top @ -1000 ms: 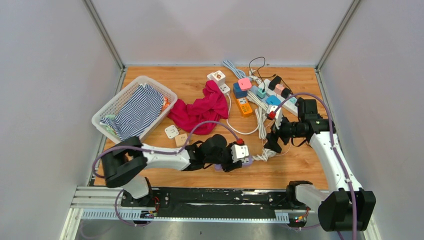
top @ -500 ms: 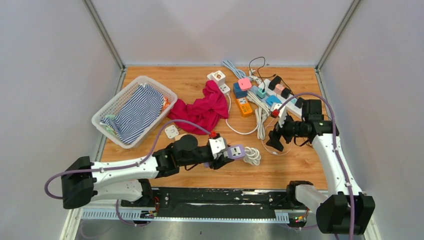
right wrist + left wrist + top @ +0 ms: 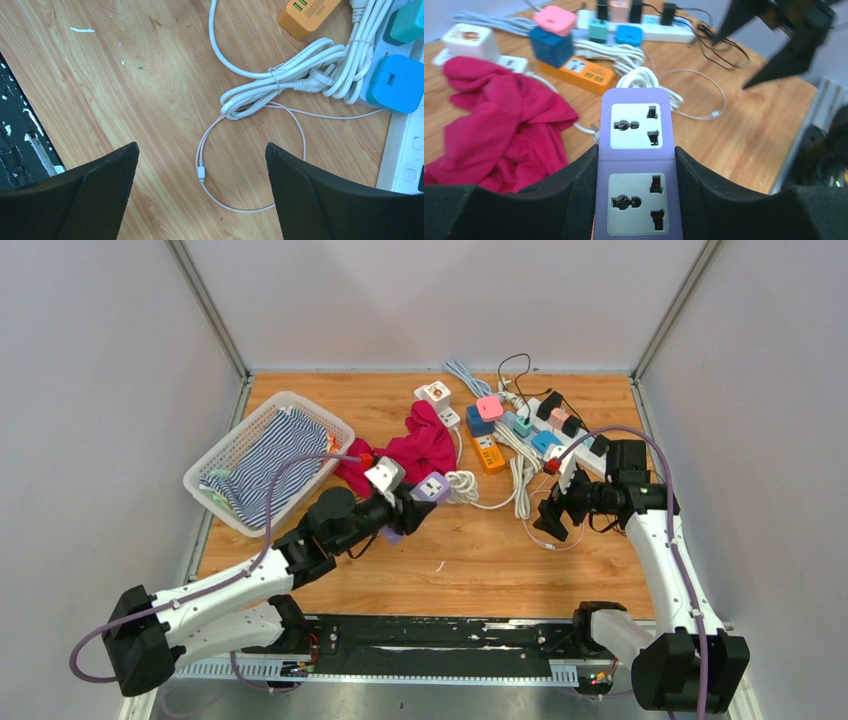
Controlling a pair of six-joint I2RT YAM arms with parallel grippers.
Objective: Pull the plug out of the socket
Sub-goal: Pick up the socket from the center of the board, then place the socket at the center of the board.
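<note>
A purple socket strip (image 3: 635, 100) is clamped between the black pads of my left gripper (image 3: 635, 150). Its two visible outlets face the camera and no plug sits in either. In the top view the left gripper (image 3: 415, 502) holds the strip (image 3: 432, 486) above the table beside the red cloth (image 3: 412, 453), and a white cable coil (image 3: 462, 483) trails from the strip's far end. Which plug the task means I cannot tell. My right gripper (image 3: 552, 515) hangs open over the right side of the table. Only a thin pink charging cable (image 3: 201, 172) lies on the wood below its jaws (image 3: 201, 147).
A white basket (image 3: 215, 465) with a striped cloth (image 3: 275, 465) stands at the left. Several coloured power strips and adaptors (image 3: 520, 425), an orange strip (image 3: 488, 453) and a tied white cable bundle (image 3: 280, 82) crowd the back right.
My left arm has swung from the front centre back and to the left, carrying the purple strip and its coil up beside the red cloth. The right gripper has barely moved.
</note>
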